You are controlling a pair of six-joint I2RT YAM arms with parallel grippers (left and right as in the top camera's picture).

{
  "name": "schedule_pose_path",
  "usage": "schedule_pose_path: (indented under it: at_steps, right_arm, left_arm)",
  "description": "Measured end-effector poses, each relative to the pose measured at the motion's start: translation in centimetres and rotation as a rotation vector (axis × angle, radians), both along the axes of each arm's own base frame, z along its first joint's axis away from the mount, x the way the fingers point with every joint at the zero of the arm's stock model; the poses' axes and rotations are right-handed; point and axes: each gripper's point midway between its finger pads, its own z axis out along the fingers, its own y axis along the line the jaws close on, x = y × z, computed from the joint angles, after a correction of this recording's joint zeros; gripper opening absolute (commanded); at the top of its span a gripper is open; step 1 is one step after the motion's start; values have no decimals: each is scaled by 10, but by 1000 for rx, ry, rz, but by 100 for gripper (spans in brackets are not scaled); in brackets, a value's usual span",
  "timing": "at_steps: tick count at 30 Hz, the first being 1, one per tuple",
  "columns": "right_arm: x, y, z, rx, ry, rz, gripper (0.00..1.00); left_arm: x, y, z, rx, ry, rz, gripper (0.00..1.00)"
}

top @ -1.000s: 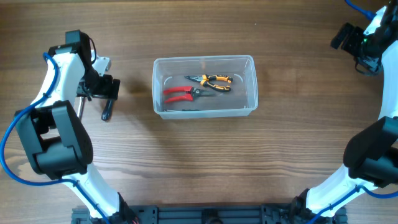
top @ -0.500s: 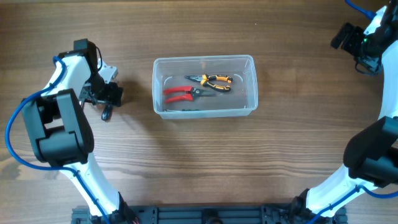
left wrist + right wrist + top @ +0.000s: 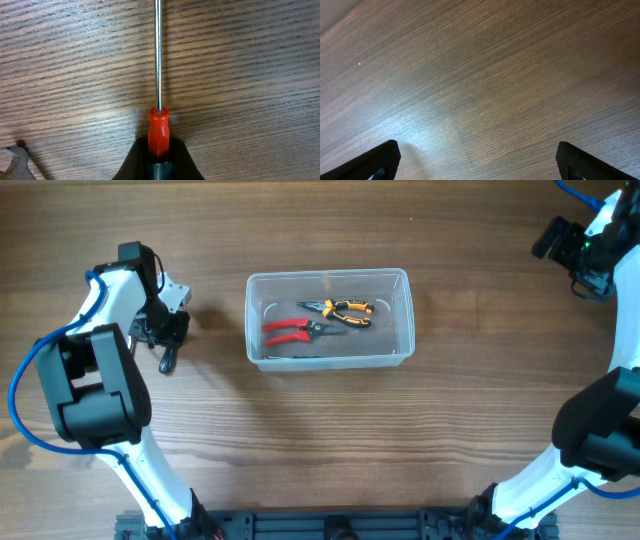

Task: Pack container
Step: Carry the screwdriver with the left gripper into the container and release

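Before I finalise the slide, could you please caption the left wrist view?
Left gripper clasps a red-handled steel-shafted screwdriver over the wooden table, a metal wrench end at lower left.

Wood-grained bench (image 3: 485, 85) was seen across the frame; the right tool's (image 3: 480, 162) dark fingertips (image 3: 379, 160) were spread wide at both lower corners.

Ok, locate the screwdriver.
Left wrist view: the screwdriver is clamped by its red handle in the left claw, shaft pointing away over the table. Overhead, that claw is left of the container.
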Motion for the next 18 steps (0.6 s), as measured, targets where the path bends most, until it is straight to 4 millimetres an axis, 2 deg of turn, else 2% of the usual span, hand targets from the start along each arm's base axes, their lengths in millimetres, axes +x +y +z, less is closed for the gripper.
schedule_pose_path:
  at_steps: [2,4,6,7,9,10,11,12,14,16,18]
  right_arm:
    - [0,0,0,0,0,0,100]
    - [0,0,0,0,0,0,100]
    - [0,0,0,0,0,-1,100]
    - [0,0,0,0,0,0,100]
    - [0,0,0,0,0,-1,100]
    - [0,0,0,0,0,0,100]
    - [0,0,0,0,0,0,100]
    - [0,0,0,0,0,-1,100]
    - [0,0,0,0,0,0,100]
    - [0,0,0,0,0,0,100]
    - [0,0,0,0,0,0,100]
  left_arm:
    - [-1,-2,2,-1,3,-4,4]
    - [-9,-9,8,0,49,-25,4]
    - [4,-25,34,12,21,-74,4]
    - [15,-34,55,21,-16,-103,4]
    - [58,-82,139,43,-276,-228,4]
    - [67,-107,172,47,-384,-301,4]
    - [70,-147,210,43,-509,-418,4]
    - [65,-192,230,34,-581,-558,4]
    - [57,-230,227,39,-587,-702,4]
    - [45,-279,213,23,-573,-862,4]
    - [36,-303,194,3,-532,-944,4]
